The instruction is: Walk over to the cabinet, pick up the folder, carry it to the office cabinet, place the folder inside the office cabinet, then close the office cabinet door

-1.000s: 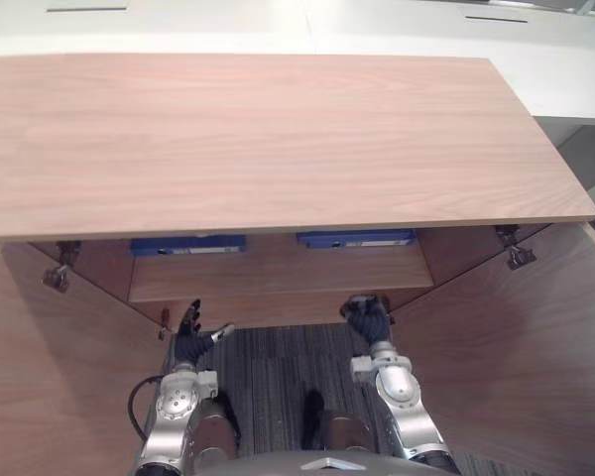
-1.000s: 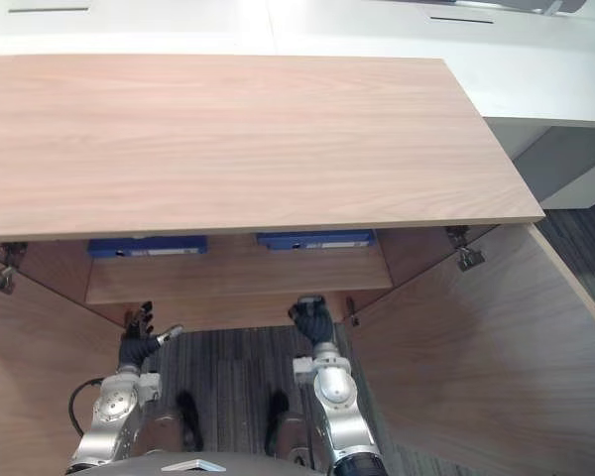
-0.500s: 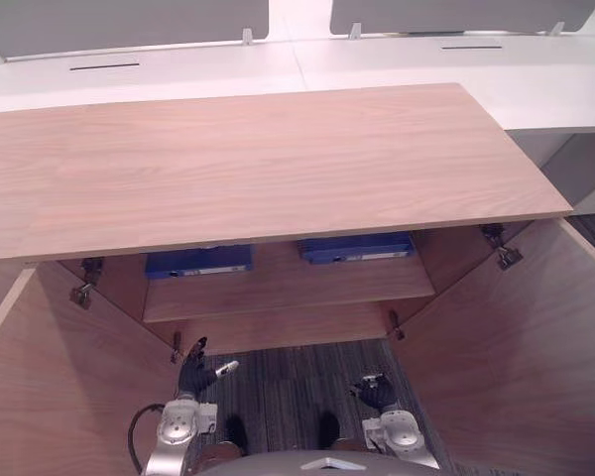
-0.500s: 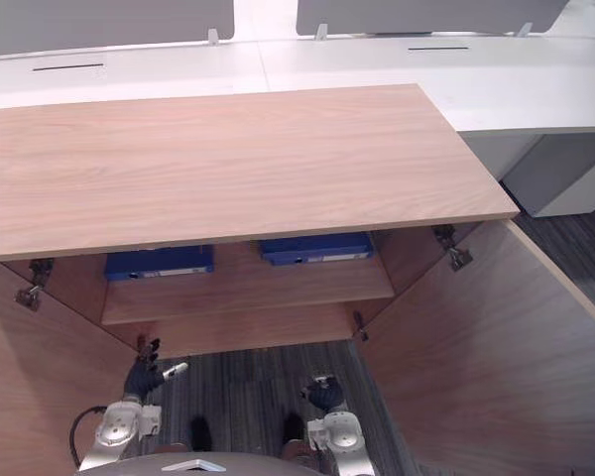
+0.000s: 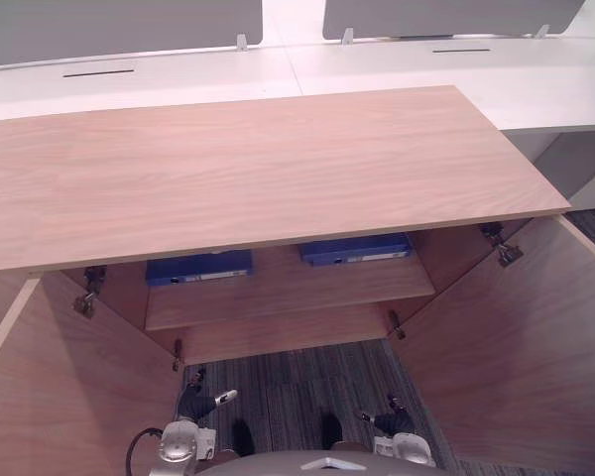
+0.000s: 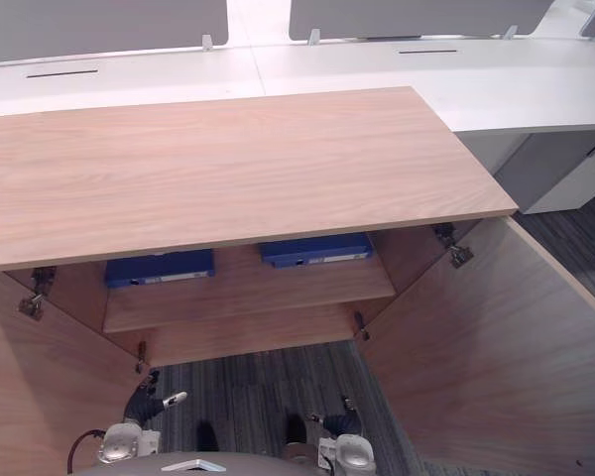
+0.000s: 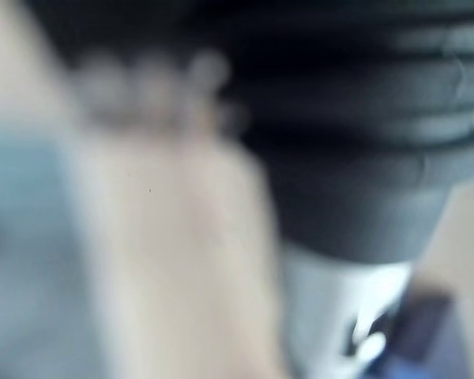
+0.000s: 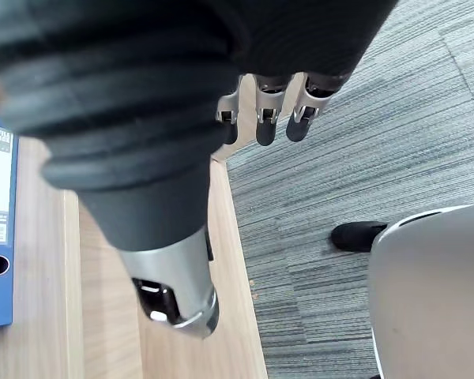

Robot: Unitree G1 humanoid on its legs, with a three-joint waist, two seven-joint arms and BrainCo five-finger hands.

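Left blue folder and right blue folder lay flat on the office cabinet shelf, long axes across it, ahead of both hands. Left hand and right hand hung low, fingers relaxed, empty. Left door and right door stood wide open, each flanking its own arm.

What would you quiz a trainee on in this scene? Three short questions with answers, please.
1. How many blue folders lie on the shelf inside the cabinet? A one, B two, C four.
2. True or false: both cabinet doors stand open.
3. Fill in: the right hand holds ____.
Key: 1 B. 2 true. 3 nothing.
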